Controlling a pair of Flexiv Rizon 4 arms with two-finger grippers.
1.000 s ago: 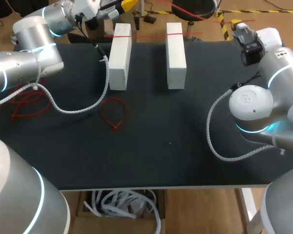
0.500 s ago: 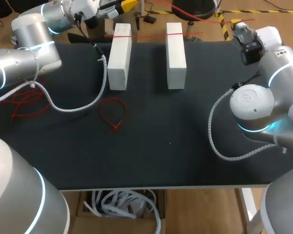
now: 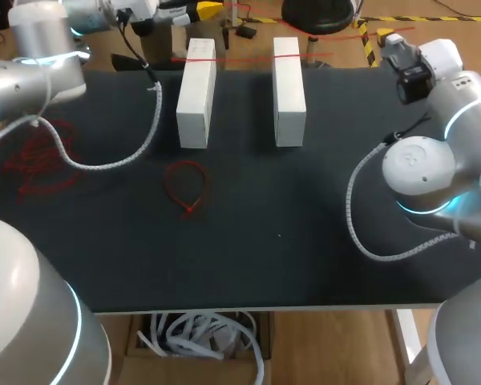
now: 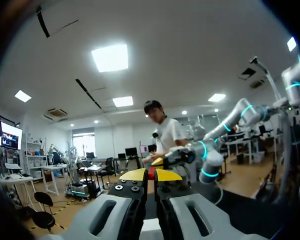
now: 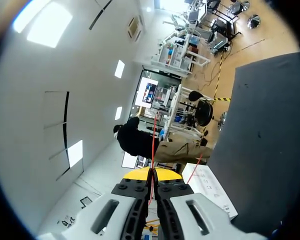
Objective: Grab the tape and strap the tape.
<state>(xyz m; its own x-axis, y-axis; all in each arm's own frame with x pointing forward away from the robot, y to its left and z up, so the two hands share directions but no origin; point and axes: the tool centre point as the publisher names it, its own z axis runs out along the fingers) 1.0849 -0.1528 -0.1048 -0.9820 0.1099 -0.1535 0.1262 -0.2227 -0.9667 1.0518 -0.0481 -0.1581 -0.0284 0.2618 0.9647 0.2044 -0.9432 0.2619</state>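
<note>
Matt black cloth table (image 3: pixel 305 265), smooth white blocks (image 3: pixel 196 96), thin red plastic tape (image 3: pixel 244 58)

Ceiling panels (image 4: pixel 110 57) glare white in my left wrist view; the dark surface (image 3: pixel 305 200) sits evenly lit, shadows faint.

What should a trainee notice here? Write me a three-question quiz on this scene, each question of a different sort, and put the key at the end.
1. How many white blocks stand on the table?
2. True or false: the red loop lies on top of a block.
3. The right gripper is: A) open and empty; B) shut on the red tape; C) shut on a block.
Key: 1. two; 2. false, it lies on the table in front of the left block; 3. B.
</note>
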